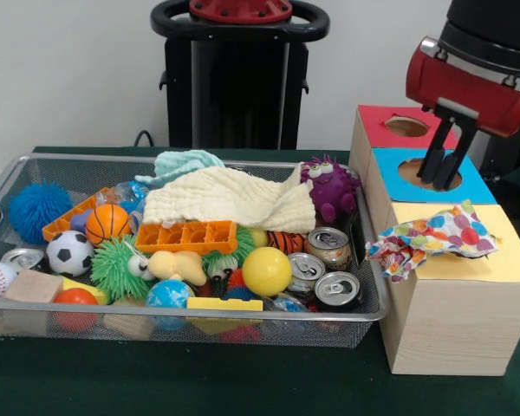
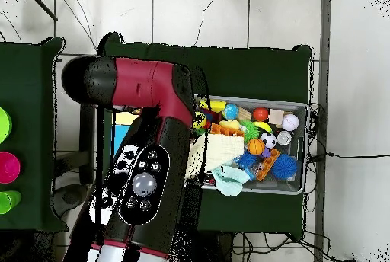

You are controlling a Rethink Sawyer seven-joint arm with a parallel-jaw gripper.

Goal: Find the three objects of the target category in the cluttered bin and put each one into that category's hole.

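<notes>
Gripper above blue hole — cloth just nearer.

Sawyer arm, red and black.
Glossy red shells over black joints; black oval panel with round grey buttons on the upper link; white band near base. Two dark straight fingers under a red wrist housing with silver trim.

Wire-mesh bin crammed with clutter. Three upright pull-tab cans clustered at the 5 o'clock corner, a fourth near 9 o'clock. Cream cloth draped toward 12. Wooden box's blue-panel hole open at 3 o'clock.
</notes>
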